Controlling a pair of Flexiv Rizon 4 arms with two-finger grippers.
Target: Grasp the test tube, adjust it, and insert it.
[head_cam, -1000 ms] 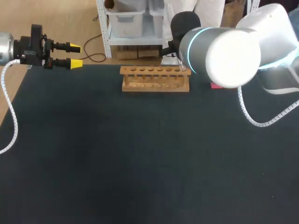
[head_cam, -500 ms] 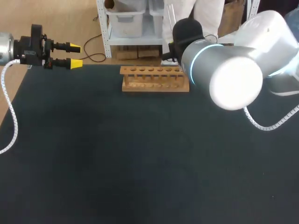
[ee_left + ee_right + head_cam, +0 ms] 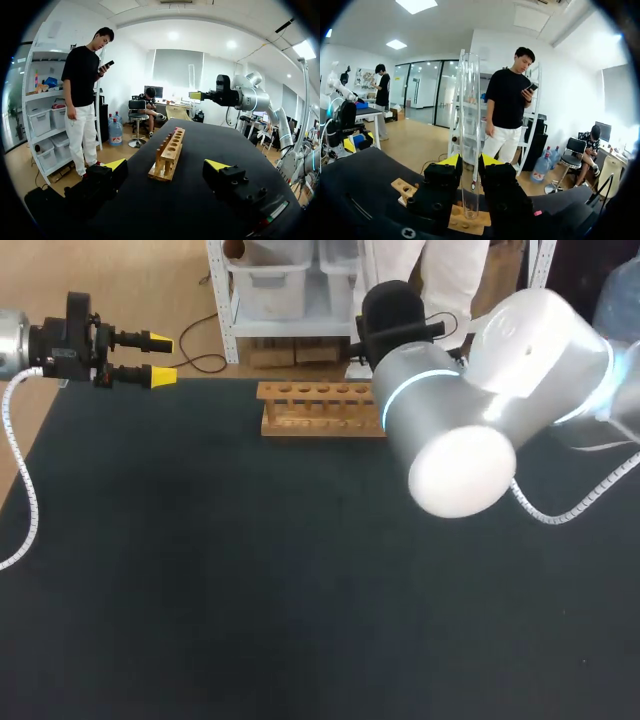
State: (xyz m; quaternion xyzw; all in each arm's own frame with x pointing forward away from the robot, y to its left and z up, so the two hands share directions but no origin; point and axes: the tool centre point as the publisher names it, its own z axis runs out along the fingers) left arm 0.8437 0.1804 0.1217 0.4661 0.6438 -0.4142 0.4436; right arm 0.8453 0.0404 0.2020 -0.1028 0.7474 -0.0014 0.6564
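Insertion step: your right hand [image 3: 470,161] clamps the upright test tube [image 3: 470,115] over the rack [image 3: 462,223]; lower it straight into a hole. Left hand [image 3: 166,165] spread, idle.

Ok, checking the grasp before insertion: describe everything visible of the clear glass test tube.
The clear glass test tube is a long, empty-looking cylinder with a rounded bottom. It stands upright, its lower part clamped between the black, yellow-tipped fingers of the right gripper. Its bottom hangs above the wooden rack, not yet in a hole.
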